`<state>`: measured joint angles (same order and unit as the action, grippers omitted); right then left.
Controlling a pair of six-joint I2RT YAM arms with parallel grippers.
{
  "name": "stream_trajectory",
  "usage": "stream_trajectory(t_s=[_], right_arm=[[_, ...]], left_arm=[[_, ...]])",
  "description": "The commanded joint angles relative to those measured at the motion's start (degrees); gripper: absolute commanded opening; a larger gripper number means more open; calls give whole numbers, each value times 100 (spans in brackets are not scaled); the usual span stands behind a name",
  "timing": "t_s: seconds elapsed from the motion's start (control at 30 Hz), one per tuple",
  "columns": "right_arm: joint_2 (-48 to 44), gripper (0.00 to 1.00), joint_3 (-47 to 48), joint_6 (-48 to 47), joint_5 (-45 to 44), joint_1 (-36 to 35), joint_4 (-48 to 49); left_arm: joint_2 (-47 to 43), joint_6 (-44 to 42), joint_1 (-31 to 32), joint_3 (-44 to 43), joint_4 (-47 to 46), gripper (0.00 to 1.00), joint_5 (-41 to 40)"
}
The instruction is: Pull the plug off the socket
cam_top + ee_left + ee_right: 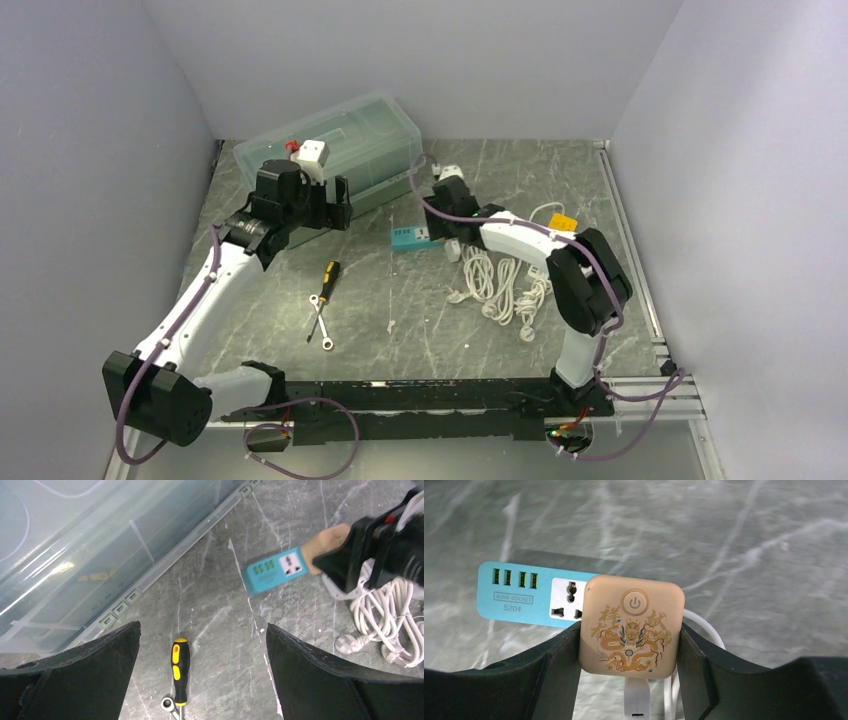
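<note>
Gripping the tan plug [631,605] on both sides, the right gripper [630,650] is clamped on it. We see the plug held above the end of the blue power strip [519,597], mid-table. The left gripper [202,645] hangs wide apart, holding nothing, near the clear bin [350,140]. On the grey marble-look table [420,330] we see a screwdriver [328,275] and a white cord bundle [505,285]. Plain pale walls [430,60] surround it.

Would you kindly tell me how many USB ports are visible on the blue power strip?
4. The USB ports sit side by side in one row at the end of the blue power strip farthest from the beige plug, beside the universal outlet. The plug hides none of them.
</note>
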<state>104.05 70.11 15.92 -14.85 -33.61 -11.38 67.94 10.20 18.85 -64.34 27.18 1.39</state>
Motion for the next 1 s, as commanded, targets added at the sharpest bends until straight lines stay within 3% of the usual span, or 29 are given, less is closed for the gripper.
stream_trajectory(t_s=[0.0, 0.37, 0.5, 0.6, 0.73, 0.77, 0.87, 0.97], right_arm=[[-187, 14, -90, -418, 305, -616, 498], [-747, 15, -902, -541, 173, -1847, 299], [-876, 19, -1005, -389, 152, -2061, 195], [-905, 39, -1029, -354, 154, -2134, 208], [-911, 81, -1024, -360, 199, -2141, 305], [-929, 87, -1001, -368, 214, -2141, 299], [-1092, 98, -985, -432, 271, -2141, 329], [-1389, 100, -1056, -492, 288, -2141, 342]], left_arm=[[-229, 42, 4, 46, -237, 100, -126], [-914, 124, 4, 628, 75, 100, -127], [-1194, 107, 4, 863, 276, 100, -128], [-1318, 71, 4, 967, 322, 100, -312], [-1260, 46, 4, 971, 306, 100, -297], [-1219, 48, 4, 960, 312, 100, -282], [-1117, 69, 4, 903, 387, 100, -250], [-1123, 51, 4, 930, 343, 100, -192]])
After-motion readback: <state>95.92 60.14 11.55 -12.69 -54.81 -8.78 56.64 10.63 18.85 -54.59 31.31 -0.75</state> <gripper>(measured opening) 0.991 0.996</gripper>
